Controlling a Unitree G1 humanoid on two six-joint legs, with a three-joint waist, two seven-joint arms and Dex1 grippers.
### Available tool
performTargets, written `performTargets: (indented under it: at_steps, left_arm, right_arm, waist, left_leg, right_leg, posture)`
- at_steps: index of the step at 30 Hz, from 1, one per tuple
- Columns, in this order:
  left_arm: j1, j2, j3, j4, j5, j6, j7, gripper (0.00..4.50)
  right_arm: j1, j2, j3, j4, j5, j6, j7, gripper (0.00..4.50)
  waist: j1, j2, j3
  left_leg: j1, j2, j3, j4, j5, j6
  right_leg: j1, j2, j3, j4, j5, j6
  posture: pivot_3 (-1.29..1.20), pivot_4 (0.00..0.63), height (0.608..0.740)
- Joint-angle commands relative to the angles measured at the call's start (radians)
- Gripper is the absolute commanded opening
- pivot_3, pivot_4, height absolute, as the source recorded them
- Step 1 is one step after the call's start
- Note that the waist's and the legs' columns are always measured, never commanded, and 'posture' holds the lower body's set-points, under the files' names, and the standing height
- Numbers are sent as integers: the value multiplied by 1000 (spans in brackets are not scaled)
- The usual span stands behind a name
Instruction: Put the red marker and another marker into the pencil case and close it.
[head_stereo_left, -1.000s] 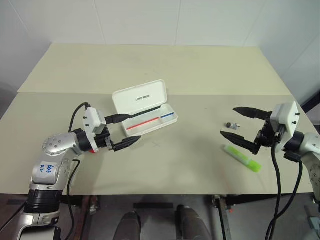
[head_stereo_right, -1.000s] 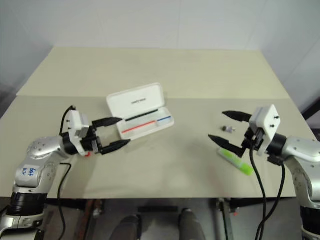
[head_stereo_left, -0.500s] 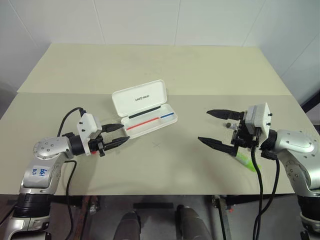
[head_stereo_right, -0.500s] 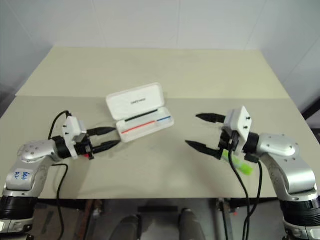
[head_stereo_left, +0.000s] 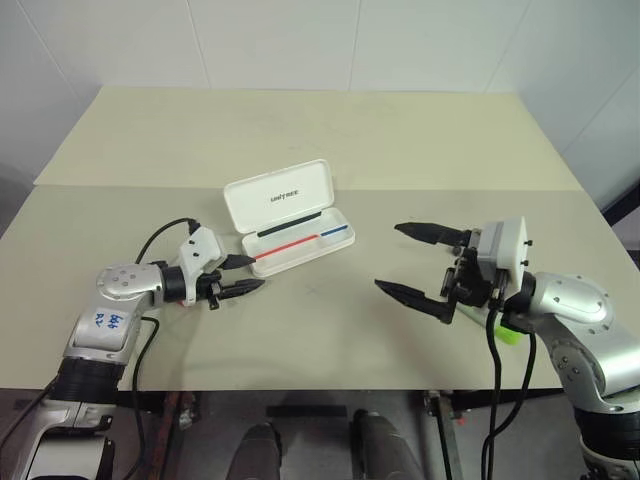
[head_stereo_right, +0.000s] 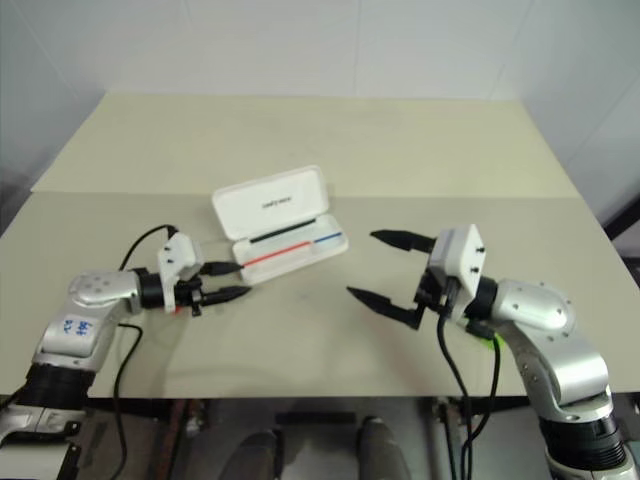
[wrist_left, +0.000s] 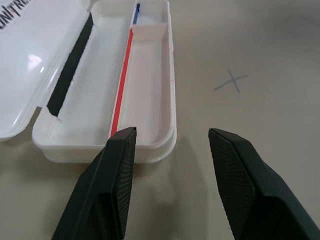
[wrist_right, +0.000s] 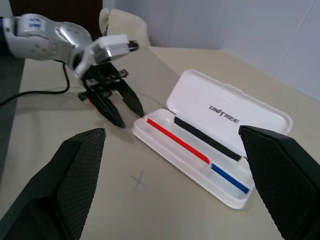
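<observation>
Grippers have shifted: the left gripper (head_stereo_left: 241, 275), empty, jaws narrowed but apart, has sunk just short of the open white hard-plastic pencil case (head_stereo_left: 290, 215); the right gripper (head_stereo_left: 418, 264), spread wide, has left the neon green highlighter (head_stereo_left: 503, 331) behind it, so nothing is loaded.

The pencil case (head_stereo_left: 290, 213) is white, with black lettering on its open lid, a black strip along the hinge side, and a thin red stripe and a short blue stripe in the tray. The counter (head_stereo_left: 300, 130) is pale beige with a faint grey pencilled cross (wrist_left: 231, 81). Both pincers, left pincer (head_stereo_left: 244, 275) and right pincer (head_stereo_left: 412, 262), have black textured fingers on white housings, and a sliver of neon green highlighter (head_stereo_left: 505, 333) shows at the lower right.
</observation>
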Motion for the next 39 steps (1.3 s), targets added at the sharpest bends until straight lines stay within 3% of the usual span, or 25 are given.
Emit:
performTargets:
  at_steps: [1,33,36,39]
  left_arm:
    - [-45,2,-26,39,27,-35,-33,2320]
    - [-238,-19,-194,223,158,-17,-172,2320]
    - [-262,-23,-201,236,165,-1,-171,1778]
    - [-279,-19,-215,247,188,-11,-178,778]
  right_arm:
    - [6,8,-1,-49,1,-11,-18,4500]
    - [-53,54,18,-75,-37,-45,-95,4500]
    - [-60,54,19,-76,-37,-45,-99,4500]
    - [-68,54,20,-75,-37,-43,-102,4500]
  waist:
    - [0,0,0]
    - [0,0,0]
    - [-1,0,0]
    - [-1,0,0]
  left_leg:
    - [0,0,0,0,0,0]
    - [1,0,0,1,0,0]
    - [1,0,0,1,0,0]
    - [1,0,0,0,0,0]
  right_leg:
    - [0,0,0,0,0,0]
    - [0,1,0,3,0,1]
    - [0,0,0,3,0,1]
    - [0,0,0,3,0,2]
  posture:
    - [0,150,740]
    - [0,150,740]
    - [0,150,740]
    - [0,150,740]
